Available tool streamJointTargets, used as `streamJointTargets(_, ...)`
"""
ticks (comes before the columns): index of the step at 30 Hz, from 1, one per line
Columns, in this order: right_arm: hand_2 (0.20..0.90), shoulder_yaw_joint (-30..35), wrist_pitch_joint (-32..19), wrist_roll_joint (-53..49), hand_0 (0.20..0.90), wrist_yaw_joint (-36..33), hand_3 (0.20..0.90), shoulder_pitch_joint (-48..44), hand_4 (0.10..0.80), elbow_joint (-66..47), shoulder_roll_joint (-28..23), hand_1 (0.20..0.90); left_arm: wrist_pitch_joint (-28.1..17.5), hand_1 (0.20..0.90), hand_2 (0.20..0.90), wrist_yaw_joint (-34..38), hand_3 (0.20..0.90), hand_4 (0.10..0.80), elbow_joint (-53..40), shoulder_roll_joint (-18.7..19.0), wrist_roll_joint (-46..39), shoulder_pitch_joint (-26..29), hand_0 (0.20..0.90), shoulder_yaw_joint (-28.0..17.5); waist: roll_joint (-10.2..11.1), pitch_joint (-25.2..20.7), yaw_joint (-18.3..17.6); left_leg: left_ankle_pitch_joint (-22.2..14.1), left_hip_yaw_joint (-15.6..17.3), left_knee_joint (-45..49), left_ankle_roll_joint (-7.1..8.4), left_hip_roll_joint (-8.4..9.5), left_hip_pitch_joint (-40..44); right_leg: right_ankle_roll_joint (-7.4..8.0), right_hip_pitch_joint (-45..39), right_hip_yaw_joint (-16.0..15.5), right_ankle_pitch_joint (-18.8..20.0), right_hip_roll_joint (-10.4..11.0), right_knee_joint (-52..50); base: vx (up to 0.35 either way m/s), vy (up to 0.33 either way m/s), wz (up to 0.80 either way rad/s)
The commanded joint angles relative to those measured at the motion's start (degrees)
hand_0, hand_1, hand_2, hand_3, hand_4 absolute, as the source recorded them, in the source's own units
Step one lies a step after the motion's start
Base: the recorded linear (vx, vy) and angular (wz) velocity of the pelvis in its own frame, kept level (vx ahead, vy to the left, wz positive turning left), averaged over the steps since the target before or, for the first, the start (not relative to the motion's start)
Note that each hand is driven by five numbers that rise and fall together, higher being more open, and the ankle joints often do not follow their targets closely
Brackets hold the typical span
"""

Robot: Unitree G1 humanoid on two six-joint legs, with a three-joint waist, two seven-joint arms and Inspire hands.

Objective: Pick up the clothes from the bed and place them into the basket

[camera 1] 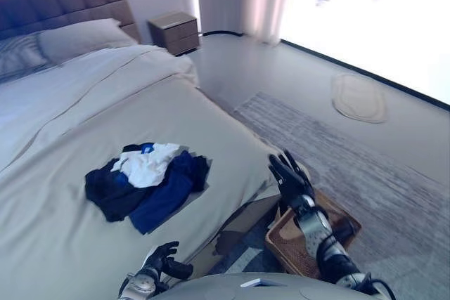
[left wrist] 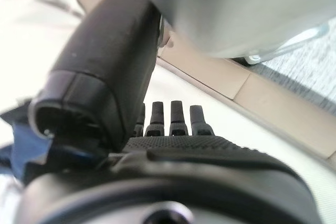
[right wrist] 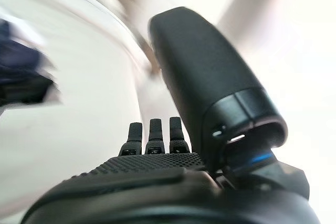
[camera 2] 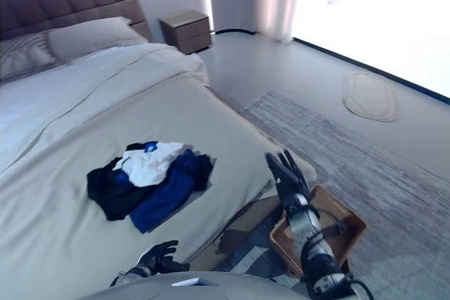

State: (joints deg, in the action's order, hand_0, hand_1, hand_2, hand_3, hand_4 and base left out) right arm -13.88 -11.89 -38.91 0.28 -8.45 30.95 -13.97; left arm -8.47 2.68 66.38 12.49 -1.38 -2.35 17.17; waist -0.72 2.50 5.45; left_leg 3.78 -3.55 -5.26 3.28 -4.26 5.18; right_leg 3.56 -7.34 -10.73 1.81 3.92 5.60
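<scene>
A heap of clothes (camera 1: 144,180) lies on the bed (camera 1: 63,145), near its foot end: black and dark blue pieces with a white one on top. A brown wicker basket (camera 1: 285,242) stands on the floor beside the bed's corner. My right hand (camera 1: 290,177) is raised above the basket, fingers straight and spread, holding nothing. My left hand (camera 1: 160,260) hovers low over the bed's near edge, short of the clothes, fingers relaxed and empty. The clothes' blue edge (left wrist: 16,150) shows past the left hand (left wrist: 173,124) in the left wrist view.
A nightstand (camera 1: 174,31) stands at the head of the bed beside the pillows (camera 1: 74,38). A grey rug (camera 1: 351,166) covers the floor under the basket, and a small oval mat (camera 1: 358,98) lies near the bright window.
</scene>
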Motion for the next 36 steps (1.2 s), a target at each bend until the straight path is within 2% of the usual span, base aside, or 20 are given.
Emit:
streamJointTargets(1,0.9,0.78,-6.86,33.24,0.9,-11.61,0.9,-18.41,0.8,-7.62,-7.48,0.9,-0.45,0.9,0.9,1.01,0.9,0.8,0.6,0.78,-0.41,0.1,0.9,3.94,3.91,5.21,4.85,-4.95,-2.43,3.67,-3.95,6.03,-0.98,-0.48,0.96,-1.22,-2.25,2.57,-5.89,-0.029,0.122,0.71)
streamJointTargets(3,0.9,-2.18,-1.88,43.44,0.9,-16.52,0.9,-25.36,0.8,-7.22,-13.42,0.9,-0.49,0.9,0.9,0.53,0.9,0.8,-0.41,1.88,-0.02,0.66,0.9,3.49,4.02,6.92,7.61,-4.55,-5.14,5.07,-3.97,6.57,-3.38,-0.47,2.01,-3.36,-2.86,3.39,-7.7,-0.048,0.103,0.81)
streamJointTargets(5,0.9,-3.63,0.82,46.0,0.9,-17.31,0.9,-28.89,0.8,-6.55,-16.09,0.9,0.04,0.9,0.9,0.26,0.9,0.8,-0.91,2.73,-0.89,1.52,0.9,3.17,4.13,7.77,9.36,-3.95,-6.86,5.99,-4.03,7.04,-5.48,-0.3,3.0,-4.91,-2.82,4.07,-8.62,-0.056,0.072,0.67)
streamJointTargets(8,0.9,-7.04,5.39,49.58,0.9,-20.02,0.9,-38.67,0.8,-0.52,-18.69,0.9,0.31,0.9,0.9,-0.64,0.9,0.8,-1.4,5.99,-0.65,3.62,0.9,2.4,5.04,11.25,14.45,-3.13,-10.69,7.93,-3.75,7.62,-9.72,-0.16,4.57,-8.71,-2.54,5.59,-10.87,-0.072,-0.024,0.73)
streamJointTargets(10,0.9,-8.59,7.87,48.79,0.9,-20.34,0.9,-41.79,0.8,1.83,-18.67,0.9,0.77,0.9,0.9,-0.75,0.9,0.8,-1.28,7.23,-0.87,4.05,0.9,1.68,5.59,12.52,16.07,-3.05,-11.7,8.42,-3.61,7.67,-10.73,0.1,4.74,-9.85,-2.02,6.11,-11.4,0.025,-0.05,0.66)
streamJointTargets(12,0.9,-11.11,13.0,46.85,0.9,-19.27,0.9,-45.58,0.8,6.95,-18.19,0.9,1.06,0.9,0.9,-1.33,0.9,0.8,-0.84,9.45,-0.59,3.73,0.9,0.42,6.56,13.97,18.78,-3.15,-12.86,9.38,-3.35,7.47,-12.55,0.31,4.3,-11.22,-2.68,6.46,-11.92,0.06,-0.031,0.39)
streamJointTargets(14,0.9,-12.84,14.95,45.47,0.9,-18.14,0.9,-48.55,0.8,11.59,-18.01,0.9,0.09,0.9,0.9,-1.39,0.9,0.8,-0.32,10.45,-0.59,3.69,0.9,0.56,6.85,15.17,20.32,-2.97,-13.71,10.33,-3.29,7.67,-14.39,0.24,4.68,-11.99,-2.97,6.7,-12.59,0.008,0.007,0.39)
streamJointTargets(15,0.9,-13.45,14.72,43.54,0.9,-15.11,0.9,-50.35,0.8,16.03,-17.35,0.9,-0.73,0.9,0.9,-1.27,0.9,0.8,0.26,10.6,-1.05,3.86,0.9,0.12,6.85,16.42,21.41,-2.94,-14.27,11.04,-3.23,7.61,-15.58,0.31,5.17,-12.62,-3.24,6.94,-13.37,-0.004,0.02,0.45)
streamJointTargets(17,0.9,-13.48,14.68,43.51,0.9,-15.1,0.9,-50.43,0.8,16.1,-17.34,0.9,-0.74,0.9,0.9,-1.27,0.9,0.8,0.27,10.59,-1.05,3.89,0.9,0.1,6.85,16.44,21.37,-2.95,-14.28,11.08,-3.23,7.63,-15.62,0.32,5.19,-12.63,-3.26,6.96,-13.41,0.024,0.027,0.39)
streamJointTargets(18,0.9,-12.96,17.07,31.83,0.9,-9.36,0.9,-50.81,0.8,19.98,-15.53,0.9,-1.29,0.9,0.9,-1.52,0.9,0.8,-0.16,10.89,-2.84,3.79,0.9,-0.68,6.85,18.21,22.6,-3.04,-15.05,12.41,-3.21,7.92,-17.22,0.45,5.64,-13.03,-3.81,7.25,-14.31,0.04,0.046,0.39)
streamJointTargets(19,0.9,-11.58,17.69,30.98,0.9,-7.8,0.9,-51.28,0.8,22.5,-14.56,0.9,-1.16,0.9,0.9,-2.03,0.9,0.8,-0.79,11.24,-3.17,4.25,0.9,-1.11,6.8,19.33,23.25,-3.11,-15.27,13.32,-3.11,8.15,-18.47,0.38,6.1,-13.39,-4.11,7.55,-14.86,0.024,0.044,0.37)
streamJointTargets(20,0.9,-10.96,17.71,32.44,0.9,-7.04,0.9,-52.3,0.8,25.5,-14.37,0.9,-1.67,0.9,0.9,-2.36,0.9,0.8,-0.95,11.48,-3.55,4.77,0.9,-1.23,6.61,20.35,23.85,-3.07,-15.4,14.06,-3.01,8.35,-19.77,0.28,6.68,-13.69,-4.19,7.83,-15.3,0.044,-0.05,0.24)
streamJointTargets(21,0.9,-10.95,17.9,33.1,0.9,-6.88,0.9,-52.57,0.8,26.16,-14.22,0.9,-1.72,0.9,0.9,-2.54,0.9,0.8,-0.94,11.51,-3.93,4.85,0.9,-1.37,6.78,20.55,24.0,-4.62,-15.3,14.16,-2.77,7.93,-19.37,0.43,6.41,-13.09,-5.64,7.55,-15.69,-0.029,-0.072,0.28)
streamJointTargets(23,0.9,-12.12,18.62,31.31,0.9,-5.3,0.9,-55.84,0.8,32.14,-15.0,0.9,-2.41,0.9,0.9,-3.14,0.9,0.8,-2.44,11.9,-4.55,5.87,0.9,-1.94,6.31,23.13,25.81,-4.12,-15.52,15.4,-2.72,8.13,-22.55,0.69,8.41,-13.92,-5.48,8.08,-16.95,-0.077,-0.054,0.28)
streamJointTargets(28,0.9,-13.81,24.59,31.86,0.9,-2.06,0.9,-60.79,0.8,37.32,-15.11,0.9,-4.35,0.9,0.9,-2.38,0.9,0.8,-7.89,12.47,-6.94,7.93,0.9,-2.17,5.58,27.28,27.38,-3.55,-16.04,18.28,-2.85,8.47,-27.86,1.48,14.97,-14.89,-5.22,9.06,-22.06,-0.068,0.03,0.03)
streamJointTargets(33,0.9,-15.79,25.33,33.55,0.9,-3.15,0.9,-64.15,0.8,38.2,-14.53,0.9,-4.26,0.9,0.9,-2.51,0.9,0.8,-13.27,13.08,-9.79,8.96,0.9,-1.14,5.81,27.3,27.33,-4.3,-16.4,20.99,-3.12,8.84,-32.0,1.8,20.08,-15.05,-4.76,8.63,-24.67,-0.029,0.01,-0.04)
streamJointTargets(34,0.754,-16.02,24.88,33.76,0.754,-4.02,0.73,-64.54,0.63,38.2,-14.46,0.754,-4.16,0.9,0.9,-2.58,0.9,0.8,-13.74,13.15,-10.08,9.08,0.9,-0.98,5.8,27.3,27.29,-4.42,-16.44,21.26,-3.19,8.88,-32.4,1.84,20.61,-15.03,-4.72,8.59,-24.94,-0.049,-0.012,-0.08)
streamJointTargets(35,0.3,-16.34,22.83,33.35,0.3,-8.22,0.2,-65.63,0.1,37.34,-14.29,0.3,-3.66,0.9,0.9,-2.66,0.9,0.8,-14.83,13.23,-10.37,9.32,0.9,-0.5,5.76,27.3,27.0,-4.8,-16.58,21.85,-3.34,8.95,-33.25,1.97,21.92,-14.62,-4.43,8.41,-25.49,-0.044,-0.013,-0.06)
streamJointTargets(36,0.3,-16.32,22.24,33.24,0.3,-9.95,0.2,-66.32,0.1,36.66,-14.07,0.3,-3.49,0.9,0.9,-2.56,0.9,0.8,-15.12,13.32,-10.33,9.28,0.9,-0.18,5.81,27.3,26.82,-4.96,-16.49,22.19,-3.4,8.96,-33.47,2.03,22.35,-14.41,-4.38,8.29,-25.72,-0.058,-0.008,-0.05)
